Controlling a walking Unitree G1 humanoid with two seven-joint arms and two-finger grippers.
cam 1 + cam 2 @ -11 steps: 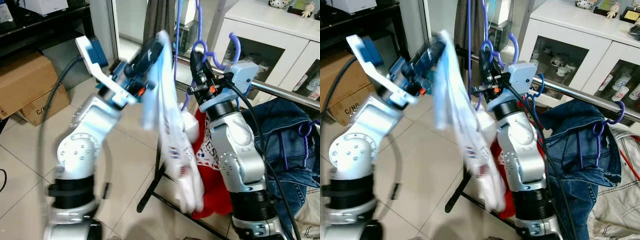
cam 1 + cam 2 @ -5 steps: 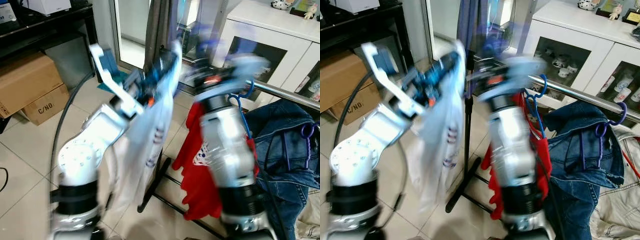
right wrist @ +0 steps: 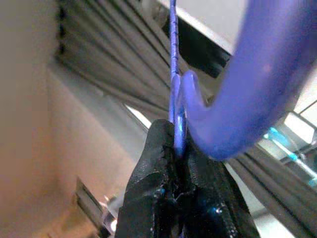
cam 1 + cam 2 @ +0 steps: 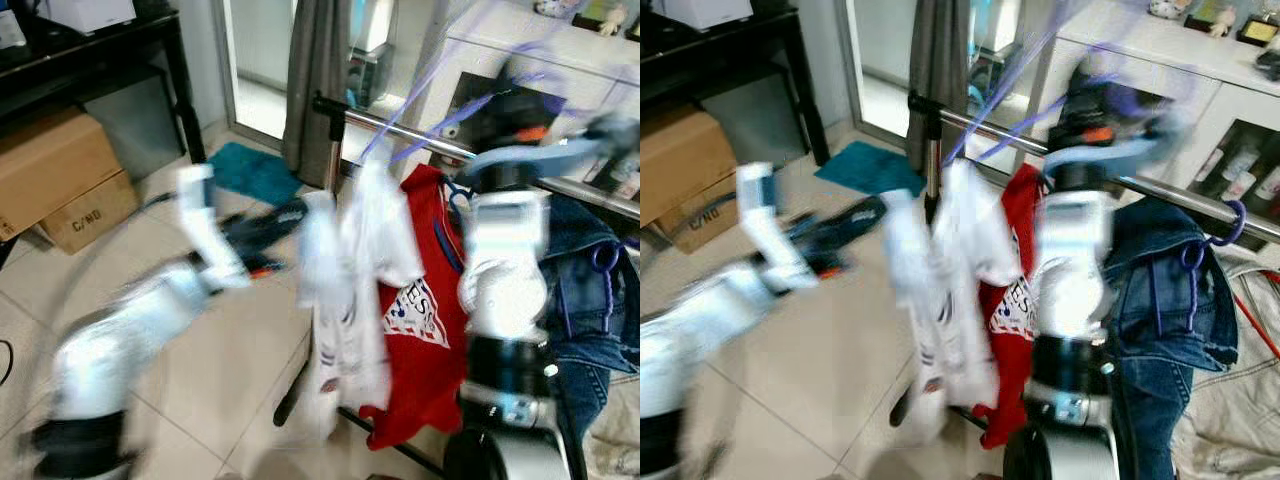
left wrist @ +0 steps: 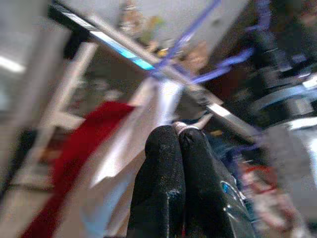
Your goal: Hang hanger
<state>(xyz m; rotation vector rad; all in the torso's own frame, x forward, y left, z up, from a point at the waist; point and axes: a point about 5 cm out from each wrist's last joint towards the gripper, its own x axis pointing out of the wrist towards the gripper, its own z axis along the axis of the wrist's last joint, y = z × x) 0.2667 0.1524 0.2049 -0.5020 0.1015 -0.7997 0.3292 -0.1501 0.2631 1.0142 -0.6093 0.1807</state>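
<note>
Head views are heavily motion-blurred, so I log only what reads clearly.

Right gripper (image 3: 181, 148): in the right wrist view I see its two black fingers pressed together on the thin blue wire of a purple-blue hanger (image 3: 233, 94), with the hanger's thick hook curving just beyond the fingertips. In the left eye view the right arm (image 4: 505, 270) stands raised near the chrome rail (image 4: 400, 132) of the clothes rack, and the hanger shows as blurred purple streaks (image 4: 440, 125) crossing over the rail beside the wrist. I cannot tell whether the hook actually sits on the rail.

Left gripper (image 5: 174, 136): in the left wrist view its fingers lie closed against each other, a bit of the white garment pinched between the tips. The rest of the garment (image 5: 133, 148) lies just beyond the tips. In the left eye view the left arm (image 4: 150, 310) stretches low toward the rack, its dark fingers pointing at the white garment (image 4: 350, 290).

Rack contents (left eye view): the white printed garment is held up in front of the rail by the left gripper and the hanger in the right gripper; a red shirt (image 4: 420, 320) with white lettering hangs just beside it, partly behind; a denim jacket (image 4: 590, 280) hangs further along on another purple hanger (image 4: 605, 262).

Surroundings: tiled floor (image 4: 230, 350), a teal mat (image 4: 255, 172) near the doorway, a cardboard box (image 4: 60, 180) under a dark table, a white cabinet (image 4: 1200, 70) behind the rack (glass doors, small items inside).
</note>
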